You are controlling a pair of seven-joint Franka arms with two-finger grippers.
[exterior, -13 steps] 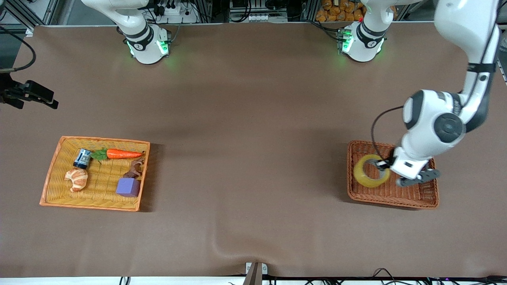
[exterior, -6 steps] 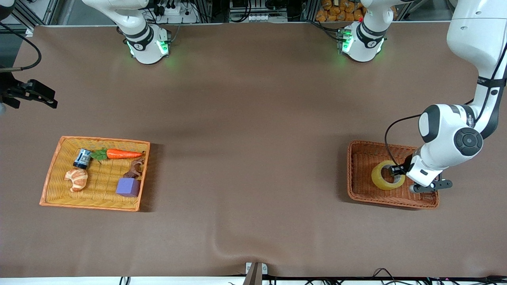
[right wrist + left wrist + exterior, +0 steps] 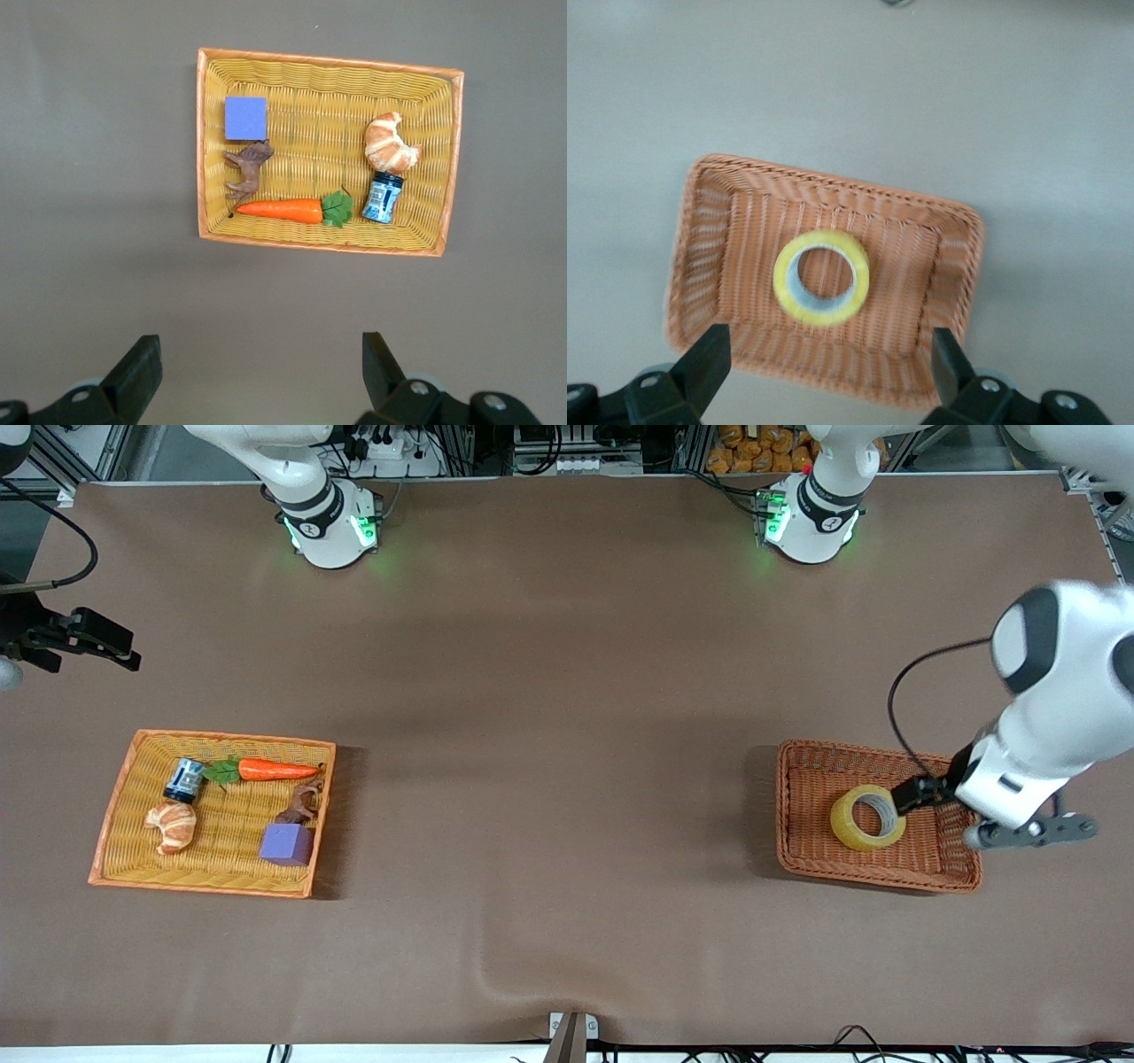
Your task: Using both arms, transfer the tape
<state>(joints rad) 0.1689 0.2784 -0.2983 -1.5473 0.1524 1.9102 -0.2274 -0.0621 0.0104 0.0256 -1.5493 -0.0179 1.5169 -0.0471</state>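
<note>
The tape (image 3: pixel 868 817), a yellowish ring with a grey core, lies flat in the middle of the brown wicker basket (image 3: pixel 873 872) at the left arm's end of the table. It shows in the left wrist view (image 3: pixel 821 277) inside that basket (image 3: pixel 833 190). My left gripper (image 3: pixel 1032 833) is open and empty, up in the air over the basket's edge toward the left arm's end; its fingers (image 3: pixel 700 363) stand wide apart and clear of the tape. My right gripper (image 3: pixel 97 642) is open and empty (image 3: pixel 261 363), held high over bare table at the right arm's end.
A yellow wicker tray (image 3: pixel 221 735) at the right arm's end holds a croissant (image 3: pixel 173 825), a carrot (image 3: pixel 276 770), a small can (image 3: pixel 184 779), a brown animal figure (image 3: pixel 299 804) and a purple cube (image 3: pixel 287 844). It also shows in the right wrist view (image 3: pixel 328 60).
The left gripper carried the tape toward the basket's middle, let it go, opened and rose away toward the left arm's end. The right gripper barely moved.
</note>
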